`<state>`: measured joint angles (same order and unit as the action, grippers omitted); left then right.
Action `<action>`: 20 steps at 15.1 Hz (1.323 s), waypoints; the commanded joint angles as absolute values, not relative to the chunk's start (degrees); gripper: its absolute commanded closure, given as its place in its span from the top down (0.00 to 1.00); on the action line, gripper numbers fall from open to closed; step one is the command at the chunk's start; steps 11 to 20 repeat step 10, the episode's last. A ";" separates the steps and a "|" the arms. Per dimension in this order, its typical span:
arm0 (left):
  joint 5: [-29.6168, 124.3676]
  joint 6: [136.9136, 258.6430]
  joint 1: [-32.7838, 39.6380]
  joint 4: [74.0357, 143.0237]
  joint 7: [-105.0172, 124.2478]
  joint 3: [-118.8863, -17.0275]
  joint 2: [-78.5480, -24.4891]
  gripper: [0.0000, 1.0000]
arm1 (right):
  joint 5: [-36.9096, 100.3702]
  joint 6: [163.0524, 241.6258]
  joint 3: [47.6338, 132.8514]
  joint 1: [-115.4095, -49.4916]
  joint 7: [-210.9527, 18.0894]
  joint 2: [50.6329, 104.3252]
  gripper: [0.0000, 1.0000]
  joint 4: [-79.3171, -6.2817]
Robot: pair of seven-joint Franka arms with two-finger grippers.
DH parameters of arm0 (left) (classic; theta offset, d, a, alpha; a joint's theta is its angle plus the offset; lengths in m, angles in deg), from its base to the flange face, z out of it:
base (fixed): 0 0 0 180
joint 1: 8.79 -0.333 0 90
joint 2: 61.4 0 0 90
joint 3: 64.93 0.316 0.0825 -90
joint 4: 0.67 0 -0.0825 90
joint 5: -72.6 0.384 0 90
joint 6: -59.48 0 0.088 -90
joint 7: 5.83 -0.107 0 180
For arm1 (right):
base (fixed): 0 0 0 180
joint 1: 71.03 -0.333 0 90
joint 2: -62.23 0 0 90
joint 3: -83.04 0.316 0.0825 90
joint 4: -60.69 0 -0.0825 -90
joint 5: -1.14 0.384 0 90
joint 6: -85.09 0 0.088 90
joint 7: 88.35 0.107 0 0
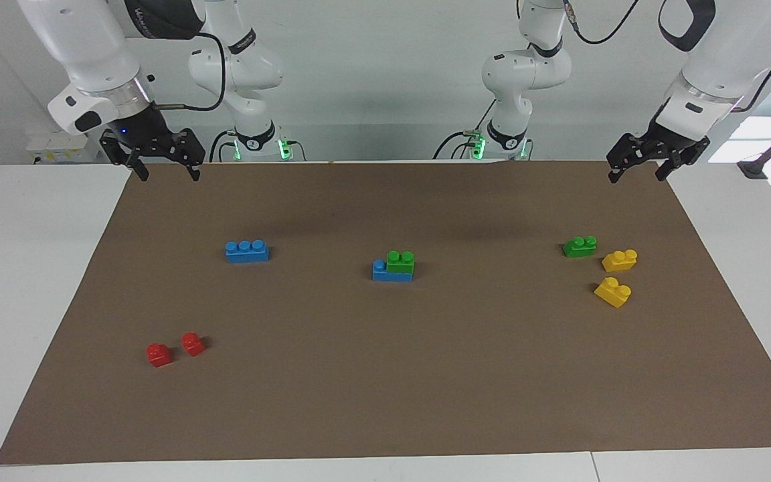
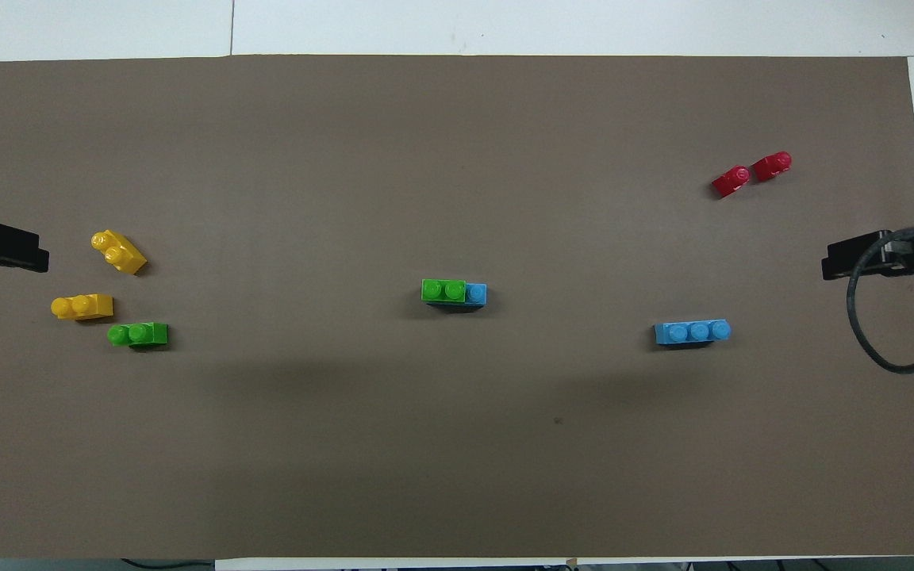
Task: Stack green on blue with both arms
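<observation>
Green brick [image 1: 400,260] sits stacked on the blue brick [image 1: 381,271] mid-counter [image 1: 425,375], well apart from both grippers: left gripper [image 1: 638,167] and right gripper [image 1: 163,166] hang raised at the robots' edge, fingers apart, looks like.

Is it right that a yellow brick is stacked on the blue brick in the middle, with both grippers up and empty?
Not quite: the facing view shows a green brick, not yellow, on the middle blue brick. The left gripper and right gripper are indeed up and empty.

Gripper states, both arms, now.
Left gripper: open, holding nothing, up over the brown mat's edge.
Right gripper: open, holding nothing, over the mat's edge.
</observation>
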<state>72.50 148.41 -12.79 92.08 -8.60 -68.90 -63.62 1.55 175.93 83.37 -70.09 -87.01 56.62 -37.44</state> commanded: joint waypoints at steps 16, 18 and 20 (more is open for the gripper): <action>72.25 148.96 -12.83 92.06 -9.08 -68.62 -63.78 1.00 | 0.09 175.18 83.75 -69.53 -87.73 56.07 1.00 -38.10; 72.25 148.96 -12.83 92.06 -9.08 -68.62 -63.78 1.00 | 0.09 175.18 83.75 -69.53 -87.73 56.07 1.00 -38.10; 72.25 148.96 -12.83 92.06 -9.08 -68.62 -63.78 1.00 | 0.09 175.18 83.75 -69.53 -87.73 56.07 1.00 -38.10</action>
